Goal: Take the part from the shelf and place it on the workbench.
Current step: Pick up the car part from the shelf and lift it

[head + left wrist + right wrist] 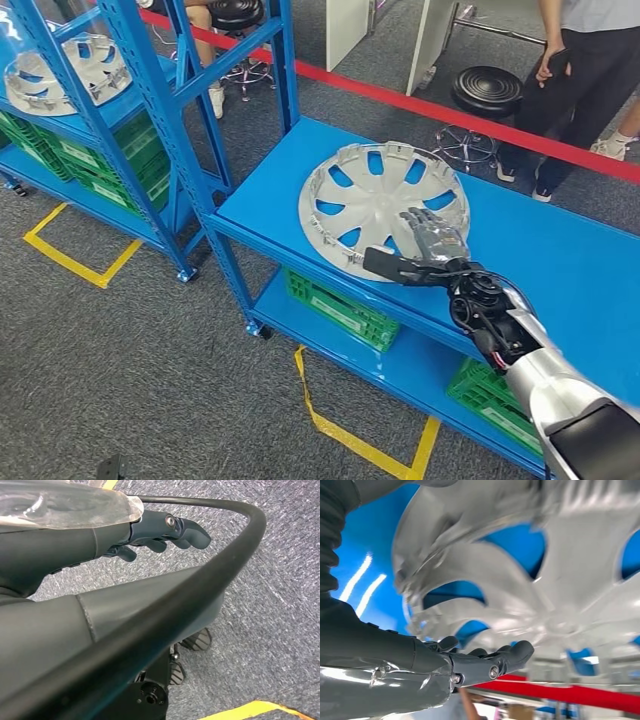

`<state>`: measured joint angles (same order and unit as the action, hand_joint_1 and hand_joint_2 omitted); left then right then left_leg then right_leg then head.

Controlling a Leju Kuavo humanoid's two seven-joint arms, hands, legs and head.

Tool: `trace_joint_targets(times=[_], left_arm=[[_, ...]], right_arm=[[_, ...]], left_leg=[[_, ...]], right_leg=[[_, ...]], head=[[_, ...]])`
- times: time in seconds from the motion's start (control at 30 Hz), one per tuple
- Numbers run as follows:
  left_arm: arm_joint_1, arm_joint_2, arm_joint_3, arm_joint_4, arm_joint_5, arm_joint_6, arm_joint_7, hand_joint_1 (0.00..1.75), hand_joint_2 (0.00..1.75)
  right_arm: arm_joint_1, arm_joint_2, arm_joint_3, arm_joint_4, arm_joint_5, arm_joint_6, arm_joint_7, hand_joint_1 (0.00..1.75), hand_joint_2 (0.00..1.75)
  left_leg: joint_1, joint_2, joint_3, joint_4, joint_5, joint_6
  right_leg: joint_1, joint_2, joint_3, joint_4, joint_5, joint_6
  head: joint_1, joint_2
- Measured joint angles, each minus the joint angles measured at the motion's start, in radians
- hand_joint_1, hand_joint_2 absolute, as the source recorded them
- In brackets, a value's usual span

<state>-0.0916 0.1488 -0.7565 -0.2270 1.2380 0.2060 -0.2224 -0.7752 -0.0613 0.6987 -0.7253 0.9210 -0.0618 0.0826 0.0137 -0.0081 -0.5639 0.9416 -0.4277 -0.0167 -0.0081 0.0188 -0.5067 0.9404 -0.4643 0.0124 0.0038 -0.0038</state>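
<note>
Right hand (432, 240), fingers extended and gripping nothing, rests at the part's (377, 200) 5 o'clock rim on the surface (573, 260); part not yet picked up, grasp next.

Head view: bright, even overhead lighting; shadows are soft and short. The blue shelf (528, 250) shows mild sheen. Focus is sharp centrally, with slight softness at the edges.

Right wrist view: the hubcap (531, 580) is heavily blurred, and white glare streaks cross the blue surface.

Left wrist view: near dark parts are out of focus; the carpet (271, 605) is sharp. A glare patch marks the silver cover (56, 505).
</note>
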Motion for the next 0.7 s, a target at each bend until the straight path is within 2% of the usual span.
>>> trace_joint_targets(times=[0.4,0.43,0.53,0.57,0.7], left_arm=[[0.000,0.000,0.000,0.000,0.001,0.000,-0.006,0.00,0.00],[0.000,0.000,0.000,0.000,0.001,-0.001,-0.006,0.00,0.00],[0.000,0.000,0.000,0.000,0.001,-0.003,-0.007,0.00,0.00],[0.000,0.000,0.000,0.000,0.001,-0.003,-0.007,0.00,0.00],[0.000,0.000,0.000,0.000,0.001,-0.003,-0.007,0.00,0.00]], right_arm=[[-0.015,0.041,0.067,0.075,-0.013,-0.002,-0.089,0.00,1.75],[-0.016,0.042,0.069,0.078,-0.018,-0.001,-0.089,0.30,1.75],[-0.017,0.043,0.072,0.086,-0.032,0.005,-0.089,1.61,1.75],[-0.017,0.043,0.073,0.089,-0.035,0.006,-0.089,1.75,1.75],[-0.017,0.044,0.077,0.101,-0.044,0.012,-0.089,1.75,1.75]], left_leg=[[0.000,0.000,0.002,0.000,0.000,0.000],[0.000,0.000,0.003,0.000,0.000,0.000],[0.000,0.000,0.003,0.000,0.000,0.000],[0.000,0.000,0.003,0.000,0.000,0.000],[0.000,0.000,0.003,0.000,0.000,0.000]], right_leg=[[0.000,0.000,0.002,0.000,0.000,0.000],[0.000,0.000,0.002,0.000,0.000,0.000],[0.000,0.000,0.003,0.000,0.000,0.000],[0.000,0.000,0.003,0.000,0.000,0.000],[0.000,0.000,0.003,0.000,0.000,0.000]], head=[[0.000,0.000],[0.000,0.000],[0.000,0.000],[0.000,0.000],[-0.001,0.000]])
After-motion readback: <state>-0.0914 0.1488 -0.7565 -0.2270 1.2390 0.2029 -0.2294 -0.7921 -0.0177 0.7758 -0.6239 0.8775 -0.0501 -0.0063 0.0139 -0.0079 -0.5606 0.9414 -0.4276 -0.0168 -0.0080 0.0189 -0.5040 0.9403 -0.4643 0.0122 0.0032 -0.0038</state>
